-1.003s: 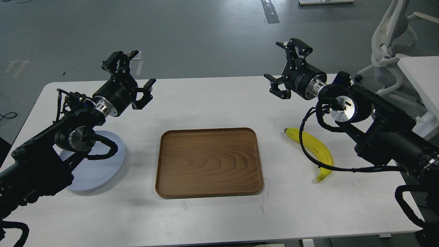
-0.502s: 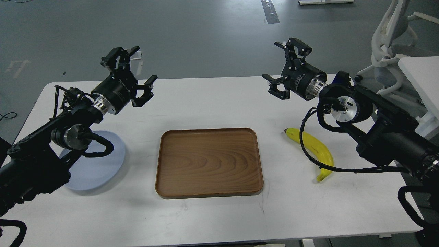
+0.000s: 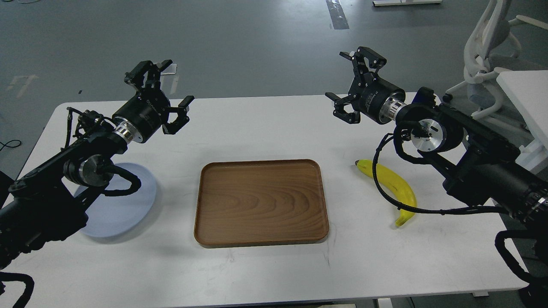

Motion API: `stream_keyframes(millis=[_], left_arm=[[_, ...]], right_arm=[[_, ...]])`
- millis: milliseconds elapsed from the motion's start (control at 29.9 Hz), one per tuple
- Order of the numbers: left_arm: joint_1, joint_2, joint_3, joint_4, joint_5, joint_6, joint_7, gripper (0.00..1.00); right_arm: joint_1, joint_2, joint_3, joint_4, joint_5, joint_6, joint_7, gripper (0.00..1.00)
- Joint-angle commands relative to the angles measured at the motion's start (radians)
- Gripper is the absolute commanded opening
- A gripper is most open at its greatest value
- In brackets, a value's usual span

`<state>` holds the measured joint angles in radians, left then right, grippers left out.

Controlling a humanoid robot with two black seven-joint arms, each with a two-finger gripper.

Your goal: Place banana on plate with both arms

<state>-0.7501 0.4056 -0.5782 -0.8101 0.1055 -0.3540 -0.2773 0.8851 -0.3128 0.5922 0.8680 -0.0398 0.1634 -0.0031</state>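
Both your grippers, left (image 3: 165, 92) and right (image 3: 353, 81), hover spread wide, holding nothing; banana (image 3: 396, 188) lies on the table (image 3: 265, 124), plate (image 3: 124, 209) well apart.

White surface (image 3: 265, 124) w/ three things lying on it.
Brown wooden tray (image 3: 261, 203) sits flat at centre, nearer the near edge. Pale blue plate (image 3: 124, 209) lies to the left, well apart from tray, partly hidden by an arm. Yellow banana (image 3: 396, 188) lies to the right, dark stem tip toward the tray, a black cable crossing over it. Grey floor beyond far edge.
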Motion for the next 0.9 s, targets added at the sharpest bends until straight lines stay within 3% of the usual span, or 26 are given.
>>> stream_keyframes(millis=[0, 334, 869], left_arm=[[0.0, -0.001, 0.001, -0.007, 0.0, -0.002, 0.0, 0.98], [-0.003, -0.002, 0.004, -0.009, 0.003, 0.003, 0.023, 0.98], [-0.012, -0.004, 0.003, -0.006, 0.002, 0.027, 0.018, 0.98]], right_arm=[[0.005, -0.002, -0.002, -0.001, 0.0, -0.001, 0.002, 0.99], [0.022, -0.002, -0.026, -0.006, -0.005, -0.004, 0.005, 0.99], [0.034, 0.0, -0.038, -0.007, -0.005, -0.005, 0.009, 0.99]])
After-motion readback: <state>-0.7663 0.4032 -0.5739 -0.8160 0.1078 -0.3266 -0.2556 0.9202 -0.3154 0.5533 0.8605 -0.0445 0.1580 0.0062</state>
